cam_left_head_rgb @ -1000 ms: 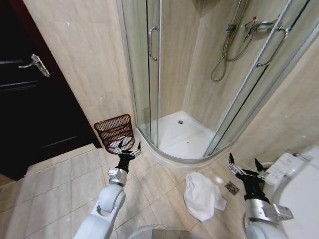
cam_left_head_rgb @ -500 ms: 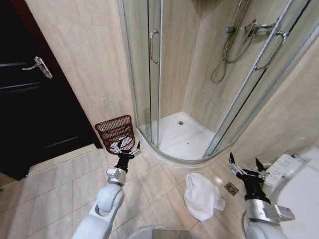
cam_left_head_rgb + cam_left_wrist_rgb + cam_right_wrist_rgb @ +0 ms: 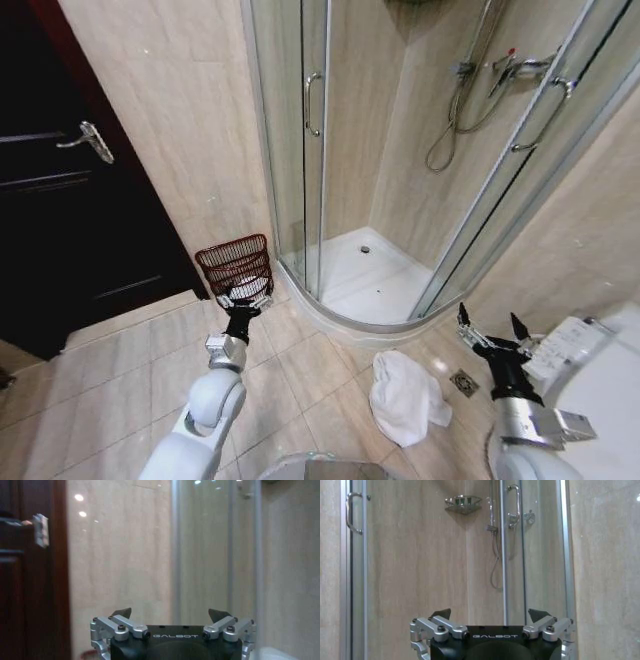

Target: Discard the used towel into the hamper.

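The used towel, white and crumpled, lies on the tiled floor in front of the shower tray. The hamper, a dark red-brown wire basket, stands against the wall beside the shower door. My left gripper is held up open just in front of the hamper, with nothing between its fingers. On the right, my right gripper is also raised and open, a short way to the right of the towel. In the left wrist view the left gripper faces the wall; in the right wrist view the right gripper faces the shower.
A corner shower cabin with glass doors fills the middle. A dark wooden door stands at the left. A white toilet sits at the right edge, and a floor drain lies beside the towel.
The whole head view has shifted a little, so the camera moved. The towel and hamper have not moved on the floor, and both grippers stay raised and open.
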